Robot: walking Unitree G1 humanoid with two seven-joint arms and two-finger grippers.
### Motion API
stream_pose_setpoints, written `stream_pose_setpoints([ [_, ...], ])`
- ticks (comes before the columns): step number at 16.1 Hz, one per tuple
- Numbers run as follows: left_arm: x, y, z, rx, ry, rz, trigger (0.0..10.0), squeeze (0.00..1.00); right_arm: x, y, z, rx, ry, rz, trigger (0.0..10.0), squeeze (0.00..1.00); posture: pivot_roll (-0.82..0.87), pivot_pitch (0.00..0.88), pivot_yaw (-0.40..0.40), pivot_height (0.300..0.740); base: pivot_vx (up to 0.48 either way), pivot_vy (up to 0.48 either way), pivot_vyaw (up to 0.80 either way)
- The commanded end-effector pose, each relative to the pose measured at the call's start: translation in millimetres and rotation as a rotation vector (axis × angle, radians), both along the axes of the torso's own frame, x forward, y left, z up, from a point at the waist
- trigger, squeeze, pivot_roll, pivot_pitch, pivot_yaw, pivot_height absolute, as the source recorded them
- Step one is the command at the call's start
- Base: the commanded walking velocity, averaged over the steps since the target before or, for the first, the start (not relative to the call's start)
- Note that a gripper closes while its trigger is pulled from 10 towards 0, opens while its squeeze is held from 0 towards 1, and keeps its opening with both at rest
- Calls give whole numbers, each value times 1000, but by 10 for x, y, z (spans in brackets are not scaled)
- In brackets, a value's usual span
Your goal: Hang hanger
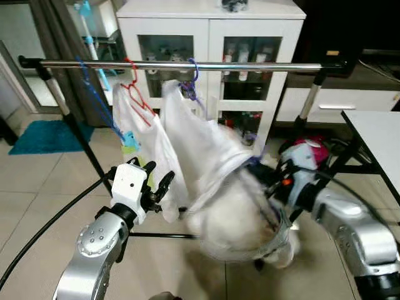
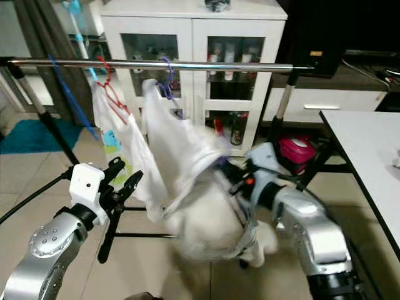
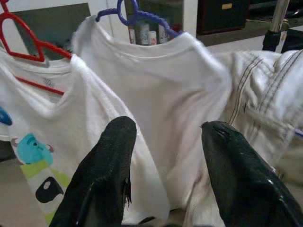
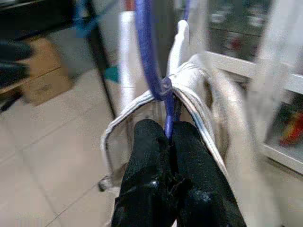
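Right pincer (image 4: 171, 142) was pinched on a purple hanger (image 4: 150, 61), gripping the wire where it met the collar of a pale garment (image 1: 240, 212). Garment was bunched and blurred low in front of the robot, below the rail (image 1: 250, 65), so this hanger was not yet on the rail.

Left pincer (image 3: 168, 156) was spread, gripping nothing, pointed at the clothes already hung. From the head views it sat low on the robot's left, just beside the hem of the hung shirts.

On the rail: a red hanger (image 1: 134, 94) with a white printed shirt (image 3: 42, 156), and next to it a second purple hanger (image 1: 190, 78) with a plain white shirt (image 3: 156, 94). The two shirts touched. Rail to the right of them was bare.

Behind the rail stood a white cabinet (image 1: 212, 25); a table (image 1: 381, 134) edge showed on the robot's right.

Judgement on progress: two hangers done, the third lifted but only partway. Left to do: raise the held hanger, hook it over the bare stretch of rail, release. Loose cloth dangling below could snag or drag the hook askew.
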State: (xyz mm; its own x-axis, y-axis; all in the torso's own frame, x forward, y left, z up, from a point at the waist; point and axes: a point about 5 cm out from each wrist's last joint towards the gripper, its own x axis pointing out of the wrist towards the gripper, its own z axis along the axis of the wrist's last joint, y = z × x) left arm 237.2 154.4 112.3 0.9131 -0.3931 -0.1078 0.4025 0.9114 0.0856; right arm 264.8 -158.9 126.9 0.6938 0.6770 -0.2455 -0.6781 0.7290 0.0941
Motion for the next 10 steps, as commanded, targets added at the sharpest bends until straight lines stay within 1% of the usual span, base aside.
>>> stream_pose_setpoints([
  [1, -10, 10, 27, 10, -9, 0, 10000, 0, -46, 74, 127, 27, -53, 81, 10000, 0, -96, 0, 34, 740, 0, 0, 0],
  [3, -4, -6, 30, 7, -10, -9, 10000, 0, -130, 110, 121, 26, -45, 158, 10000, 0, -101, 0, 40, 740, 0, 0, 0],
  [4, -2, -10, 30, 7, -10, -10, 10000, 0, -143, 106, 118, 23, -46, 163, 10000, 0, -105, 0, 42, 740, 0, 0, 0],
  [5, 12, -23, 26, 5, -10, -9, 10000, 0, -111, 38, 71, -2, -33, 90, 10000, 0, -109, 0, 44, 740, 0, 0, 0],
  [6, 23, -21, 23, 7, -11, 1, 10000, 0, -41, -35, 16, -37, -18, -17, 10000, 0, -110, 0, 45, 740, 0, 0, 0],
  [7, 37, -12, 27, -1, -13, 19, 10000, 0, 29, -98, -25, -50, -3, -128, 10000, 0, -110, 0, 44, 740, 0, 0, 0],
  [8, 50, -2, 34, -12, -15, 36, 10000, 0, 74, -138, -42, -44, 4, -211, 10000, 0, -109, 0, 43, 740, 0, 0, 0],
  [9, 60, 8, 39, -19, -15, 49, 10000, 0, 114, -164, -47, -7, 13, -293, 10000, 0, -109, 0, 43, 740, 0, 0, 0],
  [10, 70, 20, 43, -23, -14, 60, 10000, 0, 159, -187, -59, 43, 28, -392, 10000, 0, -108, 0, 41, 740, 0, -274, 0],
])
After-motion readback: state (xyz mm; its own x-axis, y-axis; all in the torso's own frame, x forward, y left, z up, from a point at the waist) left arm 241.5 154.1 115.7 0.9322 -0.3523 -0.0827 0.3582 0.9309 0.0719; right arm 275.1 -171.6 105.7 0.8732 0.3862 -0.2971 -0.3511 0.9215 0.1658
